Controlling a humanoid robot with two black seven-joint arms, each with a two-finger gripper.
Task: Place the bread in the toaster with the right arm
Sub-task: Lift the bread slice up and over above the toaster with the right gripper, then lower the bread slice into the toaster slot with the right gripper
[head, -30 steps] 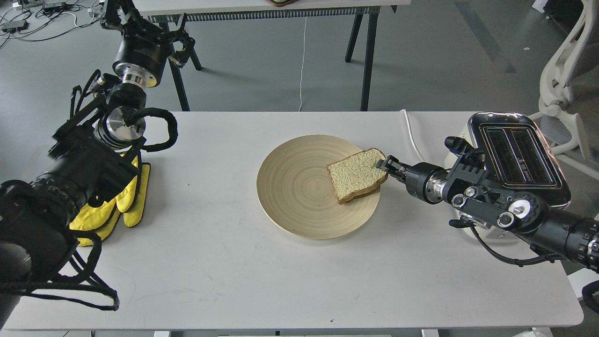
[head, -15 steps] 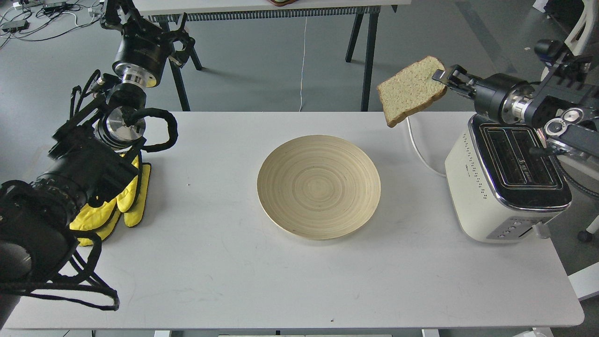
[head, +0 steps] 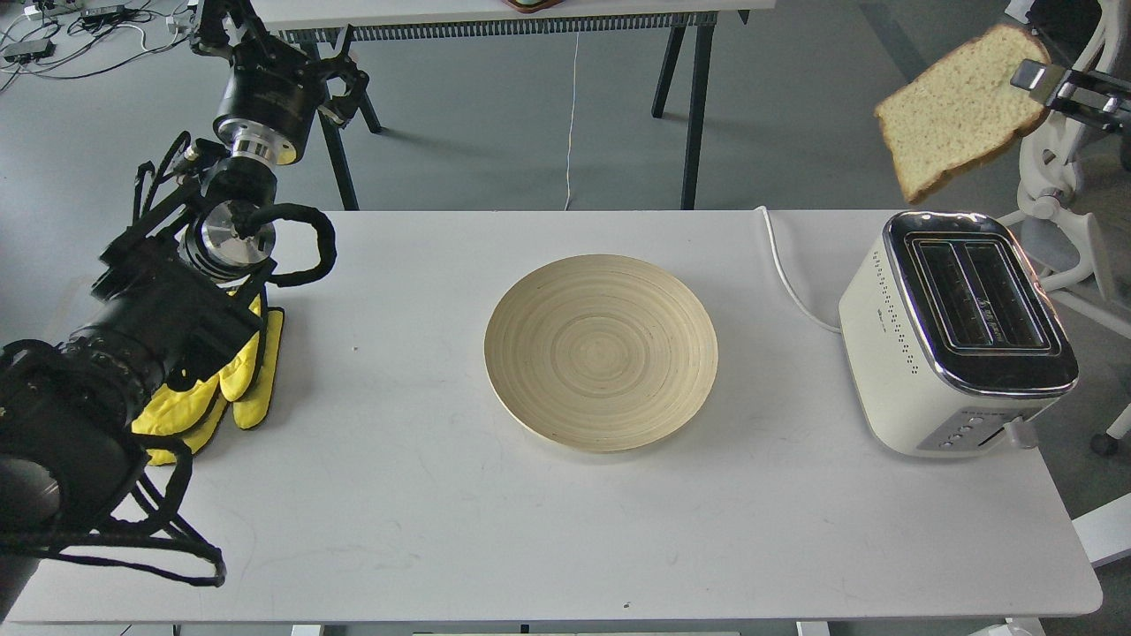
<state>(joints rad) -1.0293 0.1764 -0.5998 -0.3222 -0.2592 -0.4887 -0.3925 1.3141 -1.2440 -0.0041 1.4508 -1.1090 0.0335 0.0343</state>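
The bread (head: pixel 959 110) is a pale tan slice with a brown crust. It hangs tilted in the air at the upper right, above and behind the toaster (head: pixel 954 331). My right gripper (head: pixel 1036 79) is shut on the slice's right edge; only its fingers show, the arm is out of view. The cream-white toaster stands on the right end of the table, its two slots open and empty, a white cord (head: pixel 786 274) running from it. My left gripper (head: pixel 208 18) is at the top left, far from the bread; its fingers are spread wide open.
A round wooden plate (head: pixel 601 352) lies empty at the middle of the white table (head: pixel 495 521). Yellow gloves (head: pixel 234 380) lie under my left arm. A white chair (head: pixel 1074 185) stands behind the toaster. Another table's legs (head: pixel 694 106) stand behind.
My right gripper has lifted the bread off the plate, then carried it up and to the right, to above the toaster. The left arm has not moved.
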